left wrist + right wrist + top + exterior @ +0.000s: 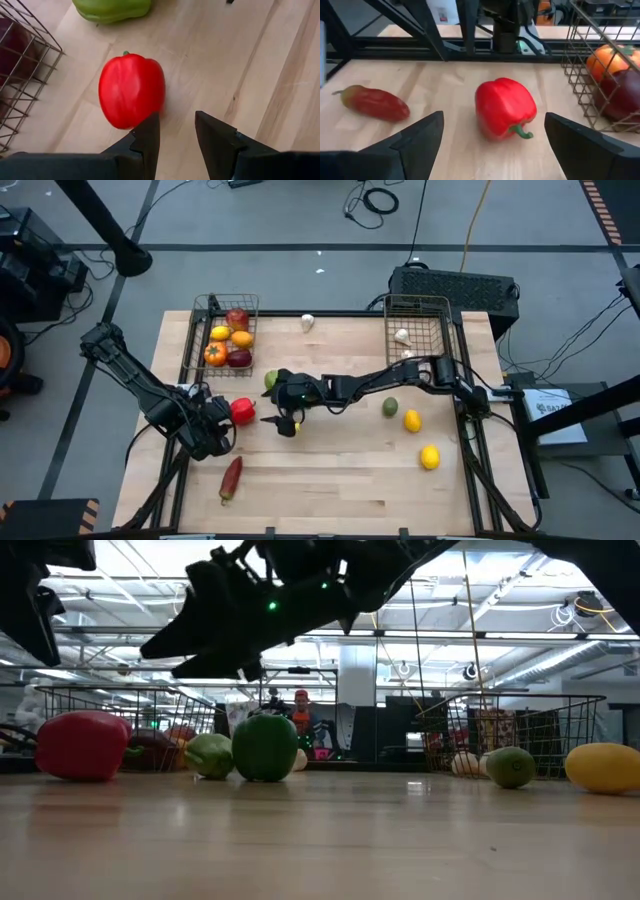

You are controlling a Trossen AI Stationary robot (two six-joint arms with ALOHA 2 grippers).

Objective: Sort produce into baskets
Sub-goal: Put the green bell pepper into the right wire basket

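Red pepper (242, 411) lies on its side on the bare wood, left of table centre, just below the left basket (203, 335) and outside it. In the left wrist view the pepper (131, 90) sits just ahead of the left gripper (176, 131); one finger (148, 137) reaches its near edge, jaws narrowly parted with nothing between them, only tabletop showing in the gap.

Right gripper (283, 421) has reached across to the middle of the table, just right of the pepper, facing it. Its jaws stand wide apart and empty; the right wrist view shows the pepper (505, 107) lying between and beyond the two fingers, untouched.

Green pepper (271, 379) near the right arm's wrist, just above the red one. Red chili (231, 477) near the front edge, well apart from the rest.

Left basket holds a lemon, a mango-like fruit, a red fruit, a dark purple eggplant-like piece and a tomato-like piece. Right basket (442, 325) holds garlic (402, 336). Another garlic (308, 322) lies loose on the wood between the baskets.

Lime (390, 407) and two lemons (429, 457) lie loose on the right half of the table (340, 490).
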